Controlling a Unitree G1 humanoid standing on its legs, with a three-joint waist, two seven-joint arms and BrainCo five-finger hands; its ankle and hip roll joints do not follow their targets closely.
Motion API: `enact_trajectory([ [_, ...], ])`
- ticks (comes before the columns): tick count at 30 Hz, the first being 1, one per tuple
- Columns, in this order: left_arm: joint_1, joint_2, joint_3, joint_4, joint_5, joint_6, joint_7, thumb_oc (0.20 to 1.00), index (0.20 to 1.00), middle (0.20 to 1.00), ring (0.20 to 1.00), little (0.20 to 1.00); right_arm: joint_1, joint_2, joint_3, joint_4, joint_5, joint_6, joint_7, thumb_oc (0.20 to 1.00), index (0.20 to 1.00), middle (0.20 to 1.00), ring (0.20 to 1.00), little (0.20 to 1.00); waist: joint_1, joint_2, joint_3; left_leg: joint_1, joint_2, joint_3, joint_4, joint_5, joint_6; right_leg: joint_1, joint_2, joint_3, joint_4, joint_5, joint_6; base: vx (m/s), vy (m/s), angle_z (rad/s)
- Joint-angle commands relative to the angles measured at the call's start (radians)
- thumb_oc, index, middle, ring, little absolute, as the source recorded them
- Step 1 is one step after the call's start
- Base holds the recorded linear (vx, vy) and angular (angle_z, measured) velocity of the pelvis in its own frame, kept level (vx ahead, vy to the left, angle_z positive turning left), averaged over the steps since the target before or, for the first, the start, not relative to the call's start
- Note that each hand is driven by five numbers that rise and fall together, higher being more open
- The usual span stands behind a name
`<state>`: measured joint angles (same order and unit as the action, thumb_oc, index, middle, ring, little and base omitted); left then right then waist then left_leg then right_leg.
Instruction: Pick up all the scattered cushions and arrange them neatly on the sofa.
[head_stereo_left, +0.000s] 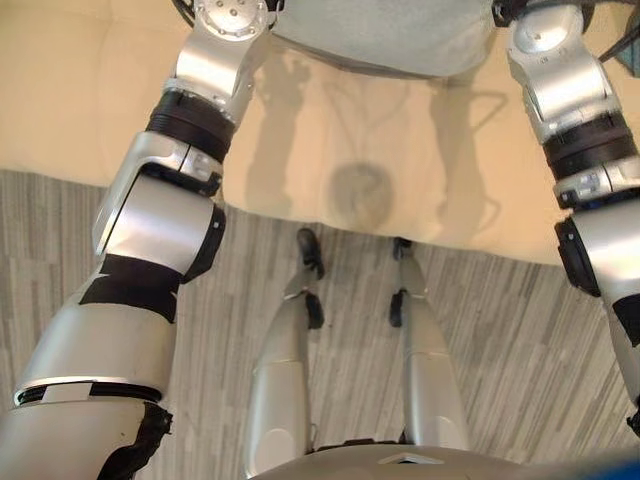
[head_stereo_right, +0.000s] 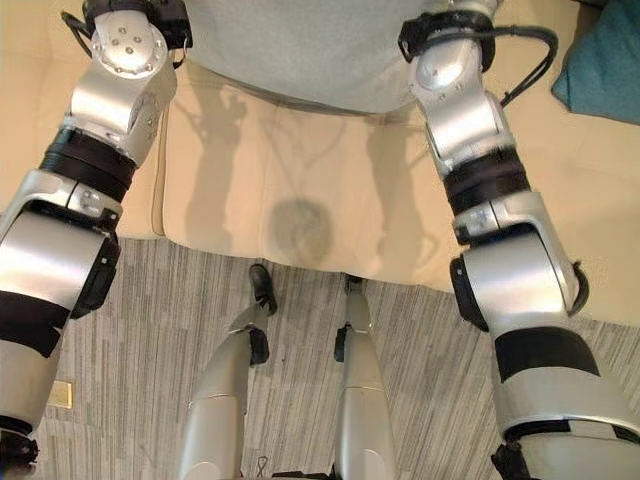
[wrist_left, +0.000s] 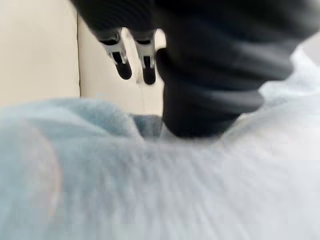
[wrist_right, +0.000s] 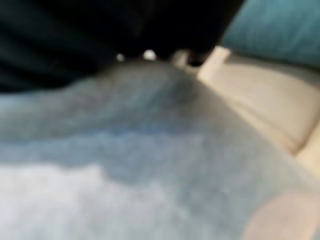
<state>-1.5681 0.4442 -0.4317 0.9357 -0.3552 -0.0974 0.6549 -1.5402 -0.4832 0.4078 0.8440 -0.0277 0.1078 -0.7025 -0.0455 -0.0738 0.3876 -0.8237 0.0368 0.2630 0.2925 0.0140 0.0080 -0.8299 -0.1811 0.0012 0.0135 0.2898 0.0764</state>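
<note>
Left hand (wrist_left: 135, 60) above pale cushion (head_stereo_right: 300, 50) over cream sofa (head_stereo_right: 300, 200).

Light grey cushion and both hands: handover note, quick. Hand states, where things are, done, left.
Left hand: fingers straight past the dark cover, resting at one side of the light grey cushion.
Right hand: at the cushion's other side; fingers hidden, state unclear.
Cushion: between both arms, over the beige sofa seat; cannot tell whether it is resting on it yet.
Teal cushion: on the sofa to the robot's right.
Done: grey cushion brought to the sofa.
Left: set it down, straighten both.
</note>
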Motion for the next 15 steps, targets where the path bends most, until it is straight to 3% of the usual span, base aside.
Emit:
enact_trajectory([
  [1, -0.190, -0.070, -0.057, 0.035, 0.112, -0.007, 0.025, 1.000, 1.000, 1.000, 1.000, 1.000, -0.176, 0.042, 0.162, 0.068, -0.178, 0.040, -0.034, 1.000, 1.000, 1.000, 1.000, 1.000, 0.008, 0.053, 0.002, 0.039, -0.050, -0.105, -0.138, -0.020, -0.050, 0.112, -0.055, -0.086, 0.016, -0.108, 0.145, 0.00, 0.000, 0.00],
  [10, -0.220, 0.022, -0.049, 0.069, 0.006, -0.060, -0.031, 1.000, 1.000, 1.000, 1.000, 1.000, -0.274, -0.047, 0.232, 0.159, -0.161, 0.076, -0.020, 1.000, 1.000, 1.000, 1.000, 1.000, 0.018, 0.050, -0.027, 0.031, -0.059, -0.116, -0.138, -0.016, -0.053, 0.116, -0.065, -0.102, 0.011, -0.098, 0.155, 0.00, 0.001, 0.00],
  [13, -0.216, 0.115, -0.063, 0.084, -0.056, -0.097, -0.070, 1.000, 1.000, 1.000, 1.000, 1.000, -0.292, -0.132, 0.272, 0.184, -0.142, 0.079, 0.004, 1.000, 1.000, 1.000, 1.000, 1.000, 0.024, 0.046, -0.037, 0.035, -0.058, -0.120, -0.147, -0.013, -0.056, 0.122, -0.068, -0.109, 0.007, -0.096, 0.158, 0.00, 0.000, 0.00],
  [15, -0.220, 0.136, -0.068, 0.099, -0.074, -0.103, -0.077, 1.000, 1.000, 1.000, 1.000, 1.000, -0.299, -0.147, 0.282, 0.196, -0.131, 0.077, 0.007, 1.000, 1.000, 1.000, 1.000, 1.000, 0.024, 0.046, -0.037, 0.036, -0.058, -0.118, -0.146, -0.012, -0.057, 0.125, -0.069, -0.110, 0.006, -0.096, 0.158, 0.00, 0.000, 0.00],
])
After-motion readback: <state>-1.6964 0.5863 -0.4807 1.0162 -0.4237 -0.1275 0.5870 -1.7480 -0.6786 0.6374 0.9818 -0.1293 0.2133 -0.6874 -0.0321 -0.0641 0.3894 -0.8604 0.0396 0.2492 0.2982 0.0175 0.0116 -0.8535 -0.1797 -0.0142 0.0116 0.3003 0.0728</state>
